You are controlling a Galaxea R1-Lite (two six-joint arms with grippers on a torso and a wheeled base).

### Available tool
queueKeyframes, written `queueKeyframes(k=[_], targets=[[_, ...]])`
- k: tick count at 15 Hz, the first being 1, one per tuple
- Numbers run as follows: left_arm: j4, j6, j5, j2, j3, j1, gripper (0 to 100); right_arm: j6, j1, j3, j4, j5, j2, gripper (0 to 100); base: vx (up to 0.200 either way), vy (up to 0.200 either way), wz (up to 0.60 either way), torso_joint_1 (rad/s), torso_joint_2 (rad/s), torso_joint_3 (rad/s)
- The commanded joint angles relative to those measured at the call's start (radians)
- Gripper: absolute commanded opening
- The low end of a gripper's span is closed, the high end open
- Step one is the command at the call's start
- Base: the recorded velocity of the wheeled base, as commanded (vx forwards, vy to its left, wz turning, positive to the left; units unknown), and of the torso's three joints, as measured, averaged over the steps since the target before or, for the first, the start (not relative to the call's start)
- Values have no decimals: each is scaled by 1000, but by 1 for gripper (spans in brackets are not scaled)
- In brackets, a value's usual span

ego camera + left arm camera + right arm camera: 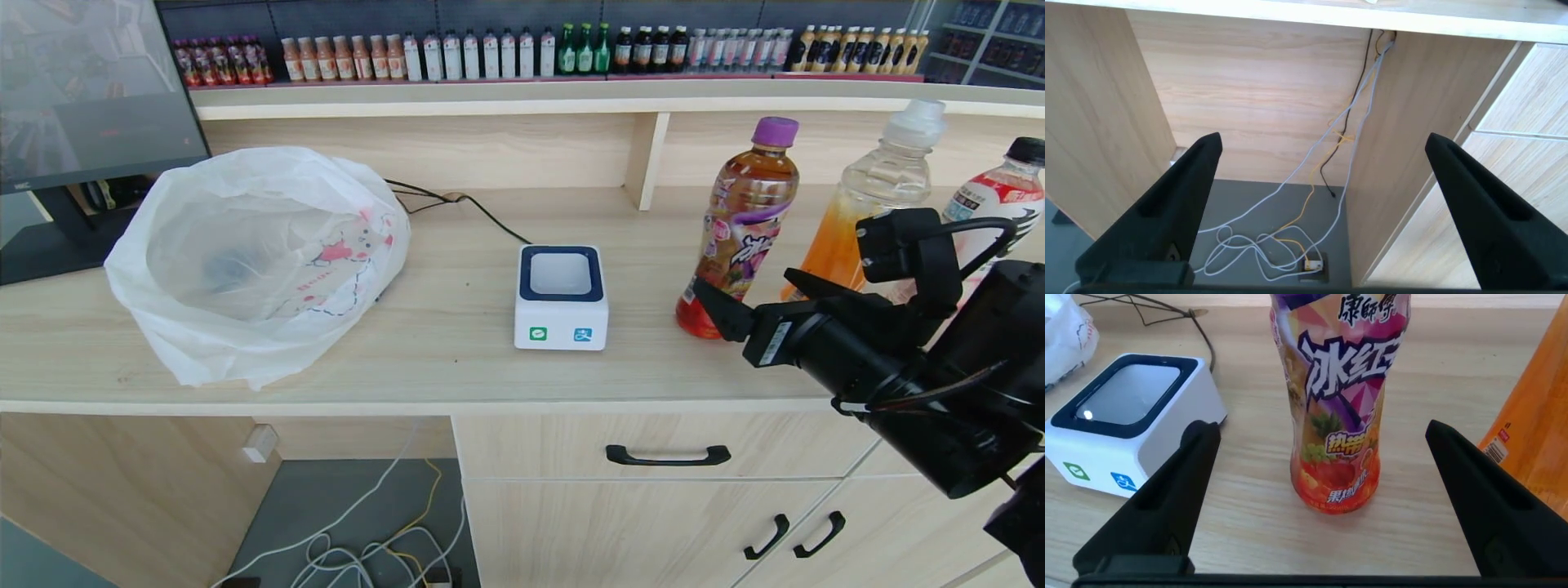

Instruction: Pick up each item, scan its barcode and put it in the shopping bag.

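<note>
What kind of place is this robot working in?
Probably a small shop's checkout, perhaps a mock one: a scanner stands on the counter between a bag and bottles, and a row of drinks lines the back.

The head camera looks forward and down over the counter [457, 359]. The right wrist camera, close in, shares the tea bottle [1331, 416] and scanner [1127, 408] with it. The left wrist camera faces the recess [1257, 106] underneath.

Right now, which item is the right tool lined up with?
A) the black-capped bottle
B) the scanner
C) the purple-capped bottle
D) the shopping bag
C: in the right wrist view the purple-capped bottle stands centred in the gap of the open right tool, not touched by it.
</note>
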Motion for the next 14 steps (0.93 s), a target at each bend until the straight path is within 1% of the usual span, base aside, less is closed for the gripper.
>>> queueKeyframes(k=[1,4,7,11,12,14], targets=[[0,0,0,0,0,0,100,-4,-4,-5,-8,0,14,100,0,0,0,0,0,0],[0,0,0,0,0,0,100,-3,-15,-44,-8,1,44,100,0,0,0,0,0,0],[0,0,0,0,0,0,100,-3,-15,-56,-8,1,60,100,0,0,0,0,0,0],[0,0,0,0,0,-2,100,2,-38,-79,-10,6,80,100,0,0,0,0,0,0],[0,0,0,0,0,-2,100,5,-34,-88,-12,26,89,100,0,0,0,0,0,0],[0,0,0,0,0,0,100,3,-37,-103,-12,34,98,100,0,0,0,0,0,0]])
